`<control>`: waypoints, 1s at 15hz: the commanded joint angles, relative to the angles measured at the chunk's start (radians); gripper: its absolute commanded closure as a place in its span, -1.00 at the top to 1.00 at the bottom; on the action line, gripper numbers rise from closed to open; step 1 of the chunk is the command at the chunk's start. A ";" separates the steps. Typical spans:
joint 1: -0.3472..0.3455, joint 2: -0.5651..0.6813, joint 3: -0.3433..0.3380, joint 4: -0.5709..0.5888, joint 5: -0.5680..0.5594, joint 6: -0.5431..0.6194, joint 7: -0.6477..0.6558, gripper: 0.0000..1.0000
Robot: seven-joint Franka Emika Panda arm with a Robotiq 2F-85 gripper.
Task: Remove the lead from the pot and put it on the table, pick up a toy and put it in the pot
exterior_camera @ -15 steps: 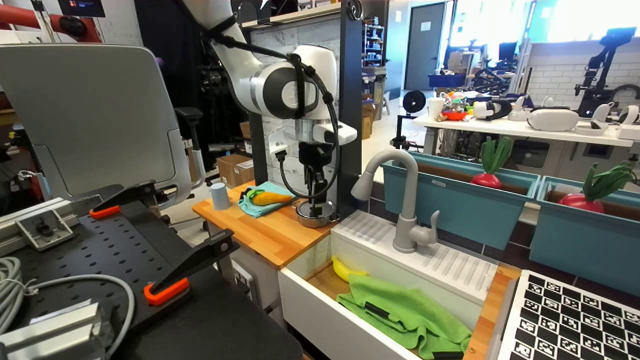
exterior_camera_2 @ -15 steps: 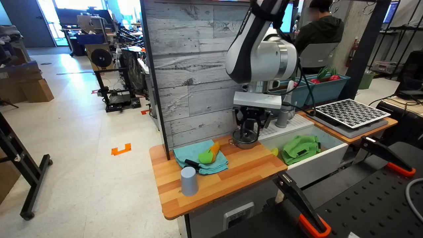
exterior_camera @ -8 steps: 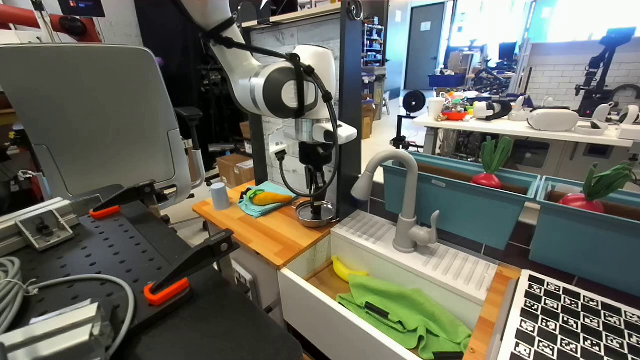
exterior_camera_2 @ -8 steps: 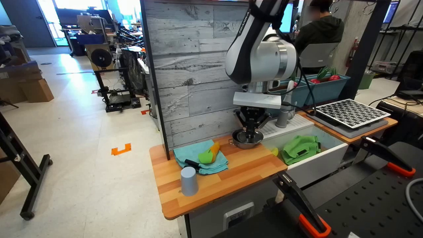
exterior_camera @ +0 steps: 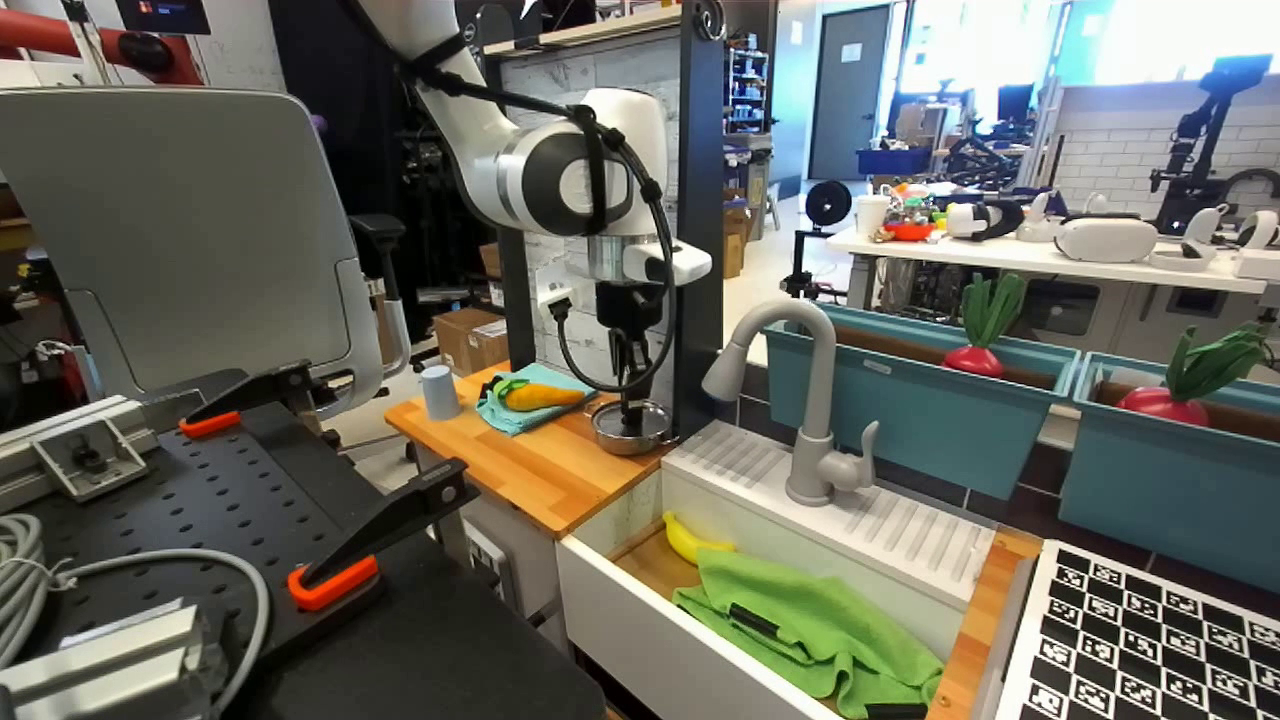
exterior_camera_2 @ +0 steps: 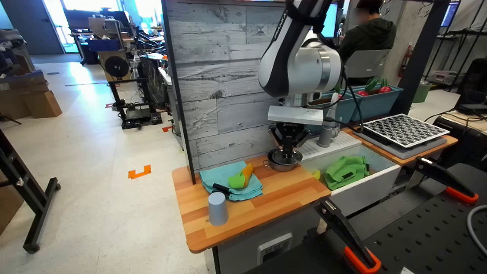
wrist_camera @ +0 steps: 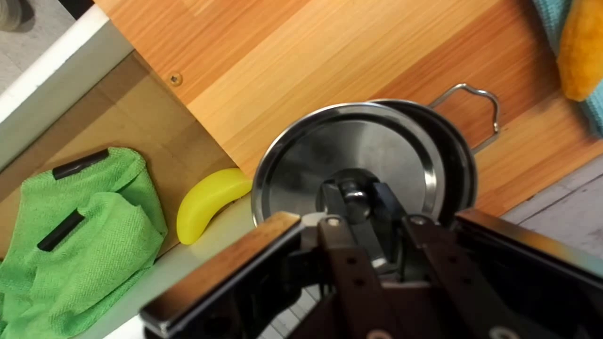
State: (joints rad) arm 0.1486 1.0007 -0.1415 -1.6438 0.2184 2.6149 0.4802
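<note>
My gripper (wrist_camera: 360, 197) points down and is shut on the black knob of the round metal lid (wrist_camera: 301, 165). In the wrist view, the lid sits off-centre over the metal pot (wrist_camera: 466, 165), leaving a dark crescent of its inside showing. I cannot tell if the lid still touches the rim. The pot stands on the wooden counter in both exterior views (exterior_camera: 625, 443) (exterior_camera_2: 279, 167), with the gripper (exterior_camera_2: 288, 155) above it. An orange toy with green leaves (exterior_camera: 540, 397) lies on a teal towel beside the pot. A yellow toy banana (wrist_camera: 207, 202) lies in the sink.
A grey-blue cup (exterior_camera_2: 218, 209) stands upside down on the wooden counter (exterior_camera_2: 266, 201). The wooden wall panel (exterior_camera_2: 232, 125) rises right behind the pot. The faucet (exterior_camera: 815, 400) stands beside it. A green towel (exterior_camera: 810, 620) lies in the white sink (exterior_camera: 640, 620).
The gripper's fingers have closed around the knob. The lid has shifted sideways on the pot, uncovering part of its opening. The arm has barely moved otherwise.
</note>
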 commanded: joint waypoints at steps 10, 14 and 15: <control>-0.015 -0.272 0.097 -0.410 -0.036 0.202 -0.253 -0.90; 0.016 -0.237 0.089 -0.440 -0.075 0.227 -0.258 -0.90; 0.021 -0.227 0.086 -0.442 -0.090 0.232 -0.256 -0.90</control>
State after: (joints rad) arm 0.1539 0.7668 -0.0486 -2.0541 0.1720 2.8065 0.2275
